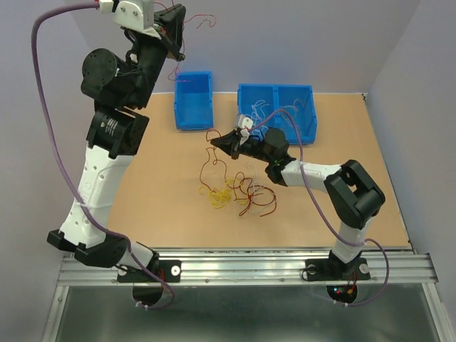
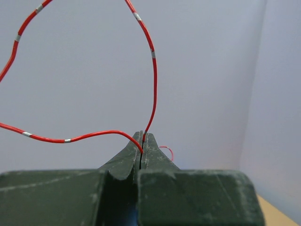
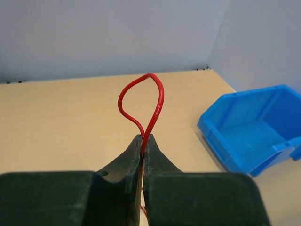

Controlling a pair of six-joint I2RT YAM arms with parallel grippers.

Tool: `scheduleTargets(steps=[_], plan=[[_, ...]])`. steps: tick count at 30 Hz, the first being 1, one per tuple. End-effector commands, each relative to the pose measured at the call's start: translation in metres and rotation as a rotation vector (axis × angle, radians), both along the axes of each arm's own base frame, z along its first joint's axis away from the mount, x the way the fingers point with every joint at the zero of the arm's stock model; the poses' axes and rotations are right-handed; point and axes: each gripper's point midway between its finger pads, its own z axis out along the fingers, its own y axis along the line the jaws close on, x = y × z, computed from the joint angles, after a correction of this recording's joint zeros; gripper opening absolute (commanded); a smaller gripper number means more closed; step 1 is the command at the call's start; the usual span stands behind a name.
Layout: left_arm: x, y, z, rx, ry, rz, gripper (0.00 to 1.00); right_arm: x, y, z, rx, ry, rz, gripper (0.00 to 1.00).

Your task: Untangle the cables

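Note:
The cables (image 1: 239, 189) lie as a loose clump of red, yellow and white wires on the table's middle. My left gripper (image 1: 173, 30) is raised high at the back left. It is shut (image 2: 142, 139) on a red cable with grey bands (image 2: 154, 80), which arcs up and away to the left. Well above the table just behind the clump, my right gripper (image 1: 218, 144) is shut (image 3: 143, 141) on a plain red cable. A loop of that cable (image 3: 159, 96) sticks out past the fingertips.
Behind the clump stand a small blue bin (image 1: 194, 100) and a wider two-compartment blue bin (image 1: 276, 110) holding a few pale wires. The small bin (image 3: 249, 129) shows at the right of the right wrist view. Grey walls enclose the table.

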Motion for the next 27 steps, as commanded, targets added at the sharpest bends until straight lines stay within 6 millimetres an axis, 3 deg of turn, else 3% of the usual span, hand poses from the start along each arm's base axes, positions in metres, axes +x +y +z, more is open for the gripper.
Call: scheduleTargets(steps=[1,5,6,7,9,10,11,12,14,17,18,21,27], plan=[[0.048,0.003,-0.023,0.02,0.044,0.126,0.0,-0.004,-0.013,0.016,0.023,-0.08,-0.045,0.01],[0.103,-0.005,-0.064,0.071,0.124,0.182,0.0,-0.01,-0.023,0.02,0.016,-0.096,-0.072,0.0],[0.113,-0.003,-0.066,0.059,0.135,0.188,0.0,-0.012,-0.026,0.017,0.006,-0.096,-0.073,0.01],[0.138,-0.002,-0.086,0.069,0.172,0.197,0.0,-0.014,-0.029,0.021,0.007,-0.103,-0.076,0.01],[0.159,0.002,-0.097,0.056,0.201,0.192,0.0,-0.017,-0.033,0.019,-0.008,-0.107,-0.082,0.01],[0.179,-0.001,-0.119,0.045,0.249,0.179,0.0,-0.018,-0.035,0.02,-0.01,-0.111,-0.087,0.01],[0.19,0.01,-0.126,0.035,0.265,0.196,0.0,-0.021,-0.038,0.024,-0.008,-0.117,-0.097,0.0],[0.198,0.007,-0.138,0.034,0.287,0.171,0.0,-0.021,-0.042,0.027,-0.005,-0.123,-0.107,0.0],[0.223,0.017,-0.173,-0.001,0.351,0.164,0.0,-0.025,-0.048,0.029,-0.011,-0.129,-0.12,0.01],[0.241,0.026,-0.202,-0.057,0.364,0.125,0.0,-0.029,-0.053,0.028,-0.02,-0.132,-0.129,0.01],[0.249,0.025,-0.242,-0.045,0.422,0.109,0.0,-0.032,-0.056,0.033,-0.014,-0.14,-0.131,0.01],[0.264,0.028,-0.3,-0.026,0.466,0.104,0.0,-0.037,-0.061,0.035,-0.017,-0.151,-0.138,0.0],[0.277,0.04,-0.375,-0.01,0.562,0.106,0.0,-0.041,-0.067,0.037,-0.02,-0.157,-0.146,0.01]])
